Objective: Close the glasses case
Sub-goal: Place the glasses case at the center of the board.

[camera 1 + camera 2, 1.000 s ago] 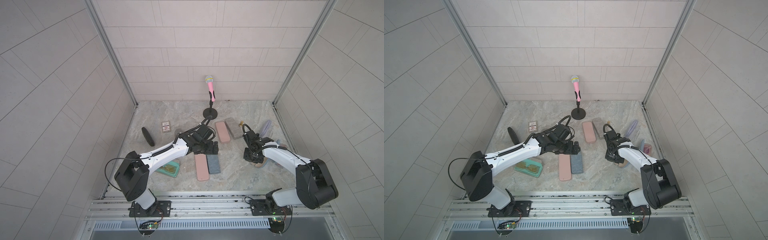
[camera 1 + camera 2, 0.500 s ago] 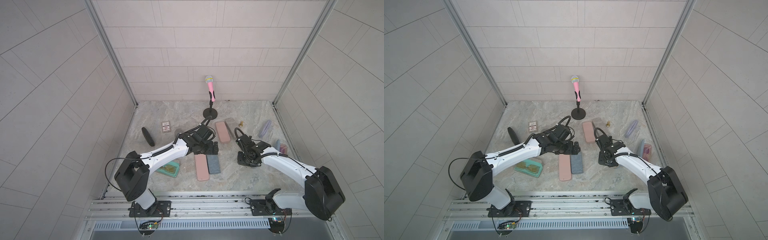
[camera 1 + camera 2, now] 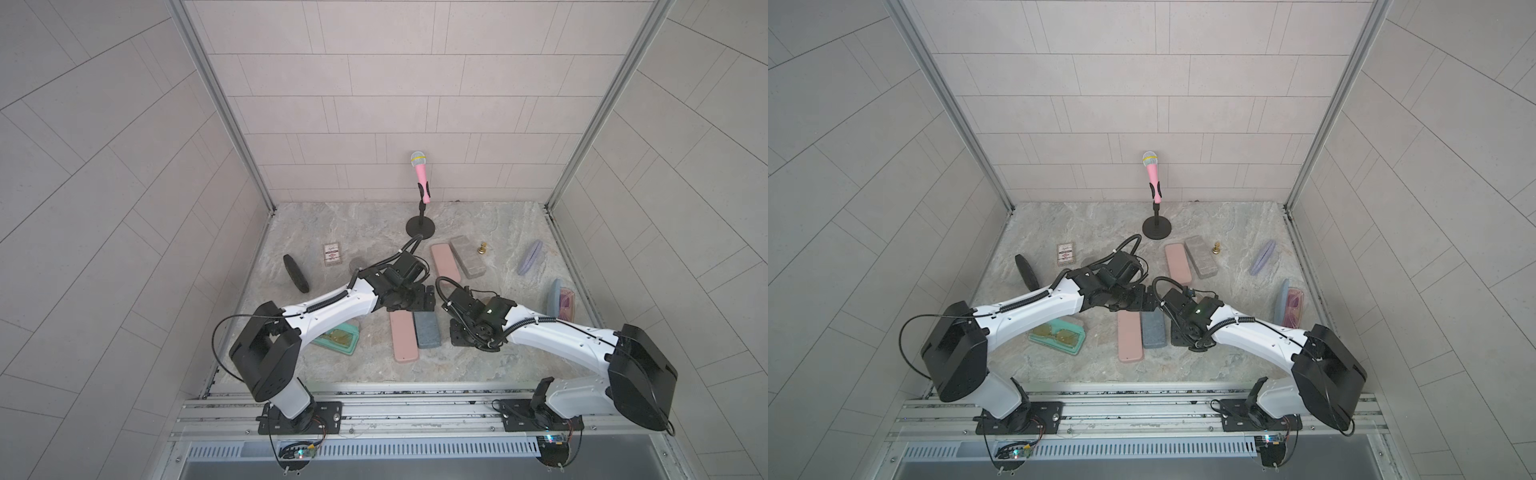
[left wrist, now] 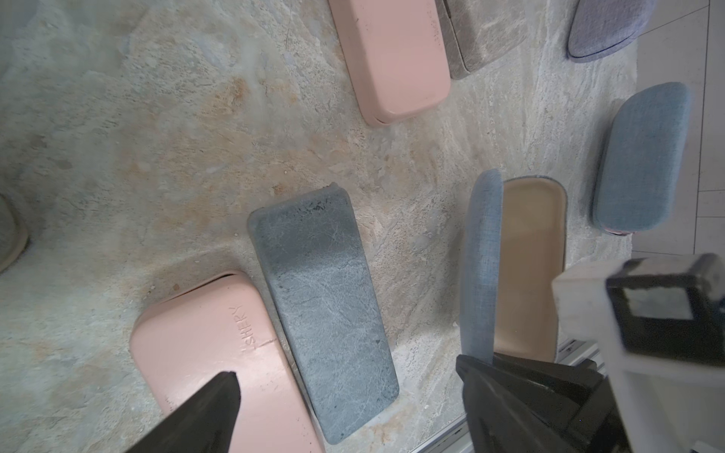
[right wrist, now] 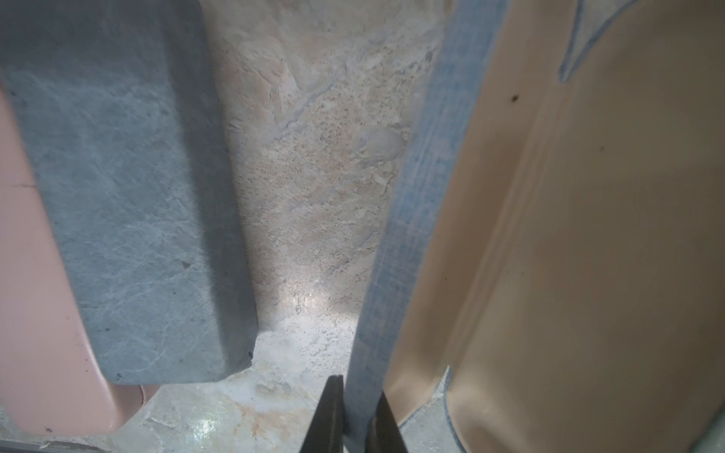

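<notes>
Pinching upright blue lid (image 5: 412,235) of open case (image 4: 525,266) with right claw (image 5: 359,392), jaws narrow — case near-centre, just right of grey case (image 4: 325,306). Nothing in left claw (image 4: 347,368), jaws wide. Risk of slipping off thin fabric edge mid-swing — lid flopping back open.

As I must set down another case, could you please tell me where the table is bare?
Bare: back left, between the card box and the microphone stand; between the gold pawn and the lilac case; the front strip before the near pink case. Crowded: the centre, around the open blue case.
</notes>
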Controlling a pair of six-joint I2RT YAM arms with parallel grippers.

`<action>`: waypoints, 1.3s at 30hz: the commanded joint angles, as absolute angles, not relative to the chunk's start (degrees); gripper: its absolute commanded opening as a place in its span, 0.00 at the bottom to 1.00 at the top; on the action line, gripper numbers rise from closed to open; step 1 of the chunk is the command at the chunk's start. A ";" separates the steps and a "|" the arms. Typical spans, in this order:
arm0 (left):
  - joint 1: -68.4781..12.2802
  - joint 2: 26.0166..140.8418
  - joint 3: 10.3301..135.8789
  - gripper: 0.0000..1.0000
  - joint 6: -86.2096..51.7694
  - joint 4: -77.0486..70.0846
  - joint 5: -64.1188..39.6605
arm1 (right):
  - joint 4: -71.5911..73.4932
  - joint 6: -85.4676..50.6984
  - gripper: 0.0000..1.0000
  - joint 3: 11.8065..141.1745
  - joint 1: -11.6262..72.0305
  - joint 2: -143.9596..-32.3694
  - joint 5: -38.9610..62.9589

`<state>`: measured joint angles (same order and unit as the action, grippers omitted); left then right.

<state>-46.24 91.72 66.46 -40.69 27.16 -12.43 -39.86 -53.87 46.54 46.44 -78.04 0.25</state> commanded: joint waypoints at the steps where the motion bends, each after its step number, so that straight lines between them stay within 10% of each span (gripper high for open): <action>1: -45.86 92.27 65.71 0.96 -41.13 26.46 -12.10 | -38.84 -54.58 0.13 46.19 46.76 -78.65 -0.11; 21: -45.88 97.13 70.46 0.89 -39.22 28.06 -13.61 | -49.54 -53.47 0.46 50.89 46.89 -68.05 -4.03; 25: -45.88 99.26 71.48 0.61 -39.05 27.44 -15.54 | -52.86 -53.97 0.44 50.69 46.17 -64.32 -9.11; 31: -46.05 102.76 71.85 0.00 -38.55 26.72 -18.43 | -55.73 -53.18 0.06 46.56 38.02 -56.97 -10.92; 39: -46.76 105.48 71.37 0.00 -38.80 27.01 -18.01 | -54.39 -47.80 0.00 40.43 24.69 -53.68 -5.37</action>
